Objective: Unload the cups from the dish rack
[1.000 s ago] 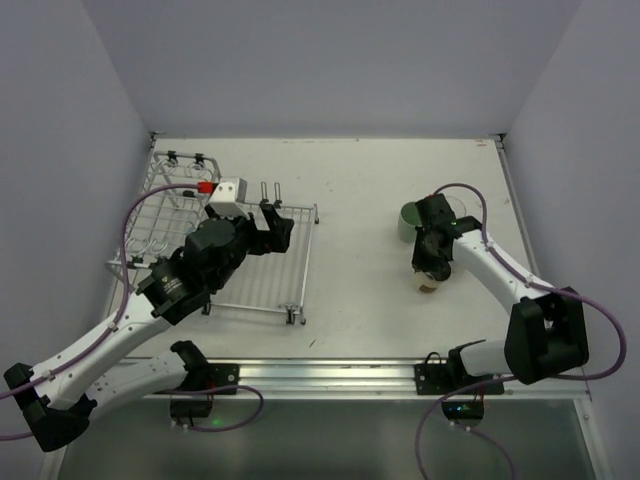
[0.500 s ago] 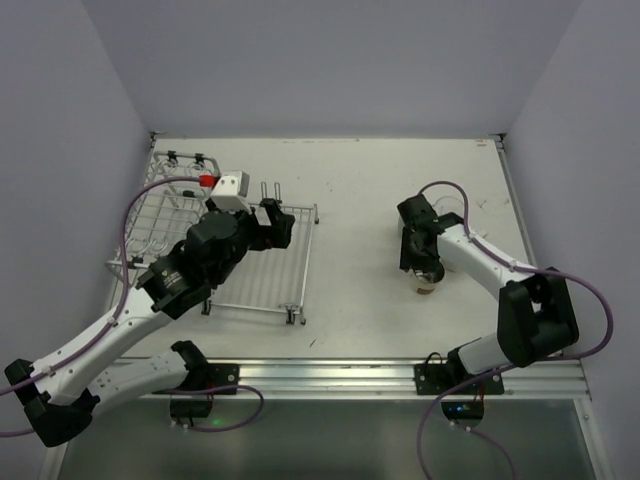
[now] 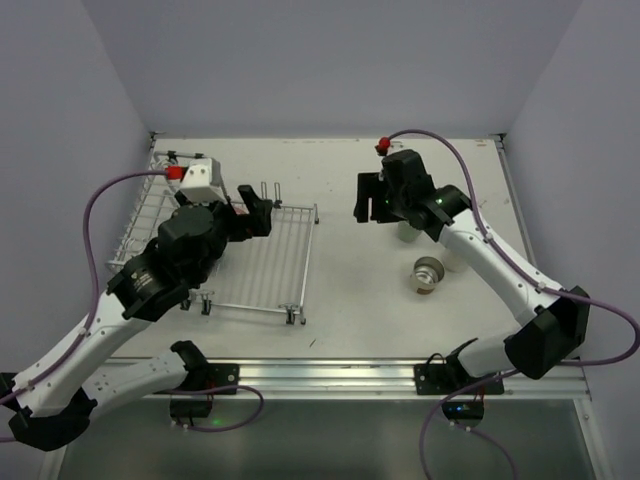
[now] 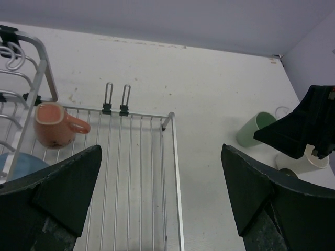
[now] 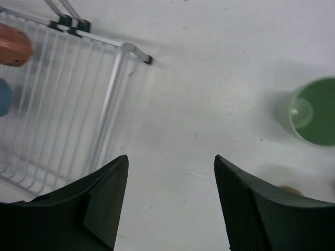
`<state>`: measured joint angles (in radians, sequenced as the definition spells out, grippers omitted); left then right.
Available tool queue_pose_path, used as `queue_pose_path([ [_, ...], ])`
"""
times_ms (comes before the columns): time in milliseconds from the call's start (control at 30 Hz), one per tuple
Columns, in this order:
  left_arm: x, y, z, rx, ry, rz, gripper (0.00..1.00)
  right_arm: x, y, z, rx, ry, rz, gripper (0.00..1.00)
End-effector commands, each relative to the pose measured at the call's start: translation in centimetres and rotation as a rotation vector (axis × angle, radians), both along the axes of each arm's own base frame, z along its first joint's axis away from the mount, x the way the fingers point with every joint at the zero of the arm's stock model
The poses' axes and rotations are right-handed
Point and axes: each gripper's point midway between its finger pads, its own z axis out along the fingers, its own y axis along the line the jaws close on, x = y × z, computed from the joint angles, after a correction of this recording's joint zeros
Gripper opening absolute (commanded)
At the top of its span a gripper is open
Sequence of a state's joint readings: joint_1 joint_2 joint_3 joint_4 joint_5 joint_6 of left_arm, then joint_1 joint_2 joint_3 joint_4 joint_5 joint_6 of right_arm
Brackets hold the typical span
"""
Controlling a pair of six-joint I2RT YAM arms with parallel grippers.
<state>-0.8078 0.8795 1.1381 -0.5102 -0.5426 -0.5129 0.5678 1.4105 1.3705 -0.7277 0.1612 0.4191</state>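
Two robot arms work over a white tabletop (image 3: 350,310), where a large silver wire dish rack (image 3: 265,265) sits on the left side, its raised basket end toward the far left corner. The left gripper (image 3: 252,213) hovers above the rack's flat grid, its fingers spread wide with nothing between them. The right gripper (image 3: 370,200) hangs over bare tabletop just right of the rack's far corner, likewise wide open and empty.

Two cups are in the rack. A salmon-pink mug (image 4: 52,125) with a small handle rests at the far edge of the grid, against the basket end. A blue cup (image 4: 23,166) lies just nearer than the mug, half hidden behind the left gripper's finger.

Three cups and a clear glass are out on the right half of the tabletop, well apart from the rack. A pale green tumbler (image 4: 254,129) stands upright with its mouth up. A white cup (image 3: 455,258) stands near it, partly covered by the right arm. A metal-lined cup with a brown patch (image 3: 428,276) sits just beside the white one, on its near side.
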Motion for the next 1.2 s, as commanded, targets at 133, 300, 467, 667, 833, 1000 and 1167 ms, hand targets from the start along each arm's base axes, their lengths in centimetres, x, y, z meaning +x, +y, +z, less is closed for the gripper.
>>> queue_pose_path([
  [133, -0.5, 6.0, 2.4, 0.011, -0.045, 0.263, 1.0, 2.8, 11.3, 3.2, 0.265, -0.126, 0.394, 0.68],
  [300, 0.0, 7.3, 2.5, 0.046, -0.029, 0.359, 1.0, 4.5, 16.5, 2.1, 0.211, -0.202, 0.522, 0.69],
  [467, 1.8, 7.9, 3.3, 0.061, -0.007, 0.377, 1.0, 6.0, 20.8, 2.0, 0.257, -0.264, 0.64, 0.7],
  [667, 2.7, 8.5, 3.8, 0.046, -0.009, 0.368, 1.0, 6.5, 26.0, 0.3, 0.276, -0.273, 0.798, 0.71],
  [833, 1.8, 8.8, 4.7, 0.01, -0.035, 0.353, 1.0, 7.1, 29.2, -1.0, 0.265, -0.267, 0.926, 0.71],
  [1000, 1.2, 8.4, 5.1, -0.024, -0.055, 0.308, 1.0, 6.7, 31.1, -1.0, 0.327, -0.247, 1.007, 0.71],
  [1167, 1.0, 7.8, 5.4, -0.037, -0.067, 0.268, 1.0, 6.0, 32.5, -3.5, 0.404, -0.143, 1.038, 0.71],
])
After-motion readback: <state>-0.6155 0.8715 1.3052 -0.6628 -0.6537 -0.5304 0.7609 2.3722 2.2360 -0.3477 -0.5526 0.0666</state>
